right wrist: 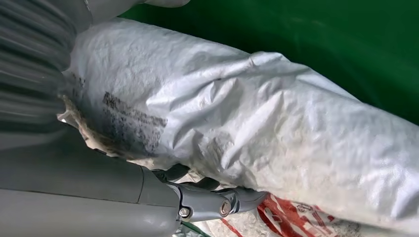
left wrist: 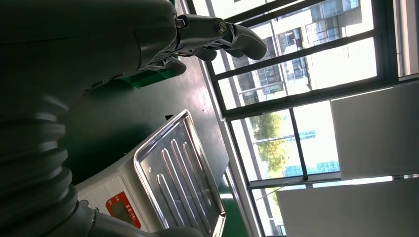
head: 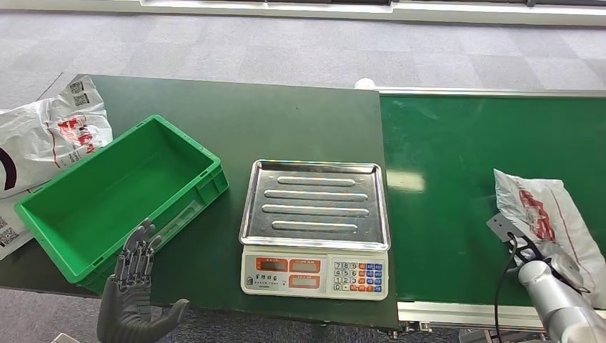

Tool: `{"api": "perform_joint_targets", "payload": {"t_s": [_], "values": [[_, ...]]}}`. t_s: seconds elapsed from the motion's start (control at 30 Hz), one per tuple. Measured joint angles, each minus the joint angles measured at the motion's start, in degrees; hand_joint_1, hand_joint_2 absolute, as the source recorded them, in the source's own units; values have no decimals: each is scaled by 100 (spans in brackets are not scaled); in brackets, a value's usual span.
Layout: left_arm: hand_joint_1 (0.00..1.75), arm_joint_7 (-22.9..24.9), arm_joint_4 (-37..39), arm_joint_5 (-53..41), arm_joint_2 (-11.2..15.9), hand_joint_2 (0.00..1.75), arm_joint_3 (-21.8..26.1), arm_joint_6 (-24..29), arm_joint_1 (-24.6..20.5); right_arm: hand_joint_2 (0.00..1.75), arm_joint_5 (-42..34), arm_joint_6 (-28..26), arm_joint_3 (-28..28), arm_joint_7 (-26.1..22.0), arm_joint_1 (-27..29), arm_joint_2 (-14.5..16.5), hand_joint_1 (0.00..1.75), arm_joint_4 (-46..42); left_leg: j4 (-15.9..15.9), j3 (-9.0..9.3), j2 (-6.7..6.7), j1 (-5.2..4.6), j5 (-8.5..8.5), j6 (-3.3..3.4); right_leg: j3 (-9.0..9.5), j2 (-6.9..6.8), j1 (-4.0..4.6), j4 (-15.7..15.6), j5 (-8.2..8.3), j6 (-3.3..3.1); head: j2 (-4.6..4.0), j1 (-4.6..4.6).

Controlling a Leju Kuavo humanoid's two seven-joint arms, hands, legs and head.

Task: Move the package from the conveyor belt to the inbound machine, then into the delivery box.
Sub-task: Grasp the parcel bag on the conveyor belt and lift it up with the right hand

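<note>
Left hand: the dark grey left hand hangs at the near edge of the dark green desk, fingers spread wide and holding nothing, just in front of the bright green plastic crate.
Right hand: the right hand is down on the white crinkled plastic mailer package with red print; its fingers lie against the bag's underside fold in the right wrist view, but I cannot tell whether the fingers have closed on it.
Package: it is propped up against the right hand on the green conveyor belt, at the near right end, well apart from the scale.
Handling: I judge it light, soft and floppy, with a slick film that could slide out of a loose hold; it will sag when lifted. Best taken across a bunched fold near the middle, not by a thin corner.
Inbound machine: the white electronic scale with a ribbed steel tray stands between crate and belt, its tray bare.
Far left: more white printed mailer bags lie beside the crate.
</note>
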Motion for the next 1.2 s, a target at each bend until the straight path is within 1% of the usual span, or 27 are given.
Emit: {"api": "perform_joint_targets", "payload": {"t_s": [0.03,0.17,0.27,0.6,0.67,0.73,0.77,0.83,0.9,0.97,1.0,1.07,1.13,1.2], "values": [[0,2,0,0,0,175,-4,21,0,175,40,102,3,84,-5,1,1,3,0,1,-1,0,0,0,1,-1,0,0,0,0,0,-1],[0,-1,0,-15,1,175,-68,139,15,175,171,383,21,466,-32,23,175,11,0,6,-12,2,0,0,13,-14,2,-1,-5,2,0,-1],[0,-15,0,-21,12,175,-128,229,60,175,228,380,24,624,-41,66,175,11,0,9,-25,2,0,1,21,-27,2,-1,-9,0,0,-1],[0,-17,0,-20,52,175,-288,349,78,175,486,245,24,739,-109,199,175,-30,0,19,-29,4,0,1,33,-31,5,-1,-9,0,0,0],[0,-14,0,-22,54,175,-298,353,76,175,553,218,23,721,-110,217,175,-57,0,19,-29,5,0,0,33,-32,6,-1,-9,0,0,0],[0,-11,0,-21,56,175,-304,349,76,175,622,90,-4,573,-102,240,175,-96,0,18,-29,5,0,0,32,-32,6,0,-9,-1,0,0],[0,-9,-1,-20,58,175,-305,335,76,175,629,-39,-42,417,-86,260,175,-129,0,16,-29,5,1,-1,31,-31,6,0,-9,-1,0,1],[0,2,-12,-15,61,175,-304,281,80,175,524,-420,-179,-87,-27,324,175,-257,-1,10,-25,5,2,-3,27,-25,6,2,-7,-3,0,1],[0,28,-46,-32,58,175,-301,182,84,175,220,-872,-387,-844,52,427,175,-525,-2,6,-20,5,3,-5,20,-18,5,3,-6,-4,0,1],[0,50,-77,-90,41,175,-283,51,84,175,-281,-1263,-618,-1676,159,549,175,-979,-2,5,-17,5,5,-8,13,-16,5,4,-6,-4,0,0],[0,52,-81,-131,22,175,-268,-19,82,175,-599,-1422,-721,-2050,249,616,175,-1313,-2,4,-20,5,7,-10,12,-19,6,4,-6,-5,0,0],[0,37,-72,-223,-41,175,-228,-125,73,175,-1378,-1723,-869,-2703,546,792,175,-2282,-2,-1,-33,7,10,-14,9,-31,7,4,-8,-6,0,0],[0,-14,-52,-311,-111,175,-192,-146,57,175,-2141,-2058,-914,-3178,908,1004,175,-3429,-4,-6,-43,7,13,-18,6,-40,7,5,-10,-10,0,-1],[0,-77,-35,-368,-163,175,-168,-97,34,175,-2646,-2499,-851,-3495,1201,1179,175,-4441,-8,-9,-48,7,14,-19,2,-44,7,6,-14,-15,0,0]]}}
